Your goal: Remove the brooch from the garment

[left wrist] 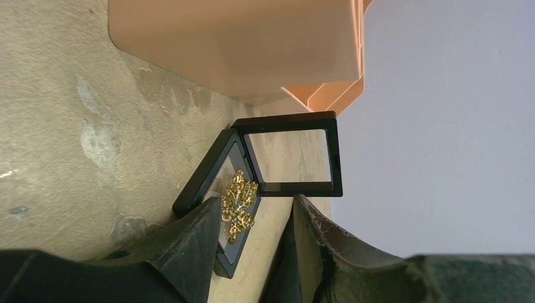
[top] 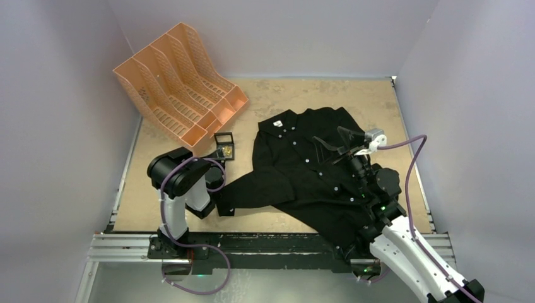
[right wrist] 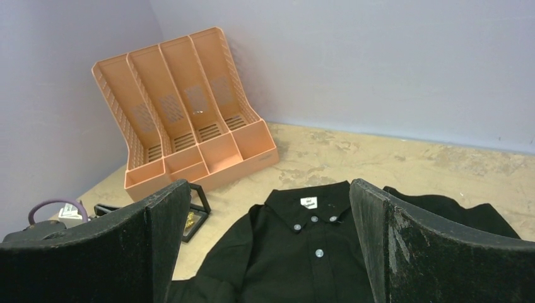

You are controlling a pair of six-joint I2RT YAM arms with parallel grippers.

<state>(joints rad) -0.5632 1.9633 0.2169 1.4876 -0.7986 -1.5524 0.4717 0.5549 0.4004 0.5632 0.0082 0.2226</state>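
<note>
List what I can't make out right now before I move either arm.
- Brooch: in the left wrist view its lower-left edge sits behind one of the left jaws, so contact cannot be told. In the top view it is only a gold speck.
- Display case: its near corner is hidden by the same jaws.
- Garment: in the top view the right arm covers its right side. In the right wrist view the right jaws block both sides.

Nothing here can really be read. The shirt (right wrist: 315, 252) has a small white neck label (right wrist: 308, 202) with dark marks (too small and blurred to make out any letters).
</note>
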